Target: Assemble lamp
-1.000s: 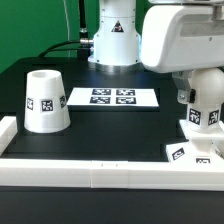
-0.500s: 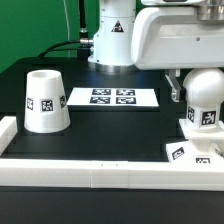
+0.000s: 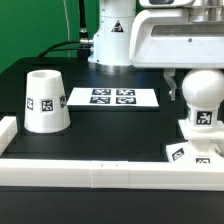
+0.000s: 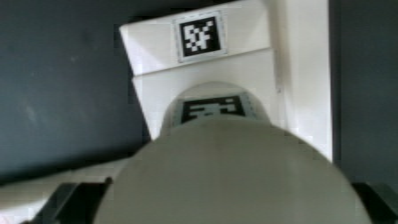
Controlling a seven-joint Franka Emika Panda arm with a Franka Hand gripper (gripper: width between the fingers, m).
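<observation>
The white round-headed bulb [image 3: 203, 98] stands upright on the squat angular lamp base [image 3: 190, 150] at the exterior view's right. My gripper [image 3: 200, 88] reaches down over the bulb's head, a dark finger [image 3: 175, 85] at its side, and looks shut on it. In the wrist view the bulb's head [image 4: 222, 170] fills the space between my dark fingers [image 4: 80, 200], with the tagged base [image 4: 199, 45] beyond it; my gripper [image 4: 222, 205] straddles the head. The tapered shade [image 3: 45, 100] stands alone, mouth up, at the exterior view's left.
The marker board [image 3: 112, 97] lies flat at the back middle of the black table. A low white rail [image 3: 100, 172] runs along the front edge and turns up at the left [image 3: 8, 130]. The arm's base [image 3: 112, 35] stands behind.
My wrist has turned above the bulb, so the hand's outline changed and more of the bulb's head shows. The bulb's tag has shifted sideways. Bulb and base stay in place.
</observation>
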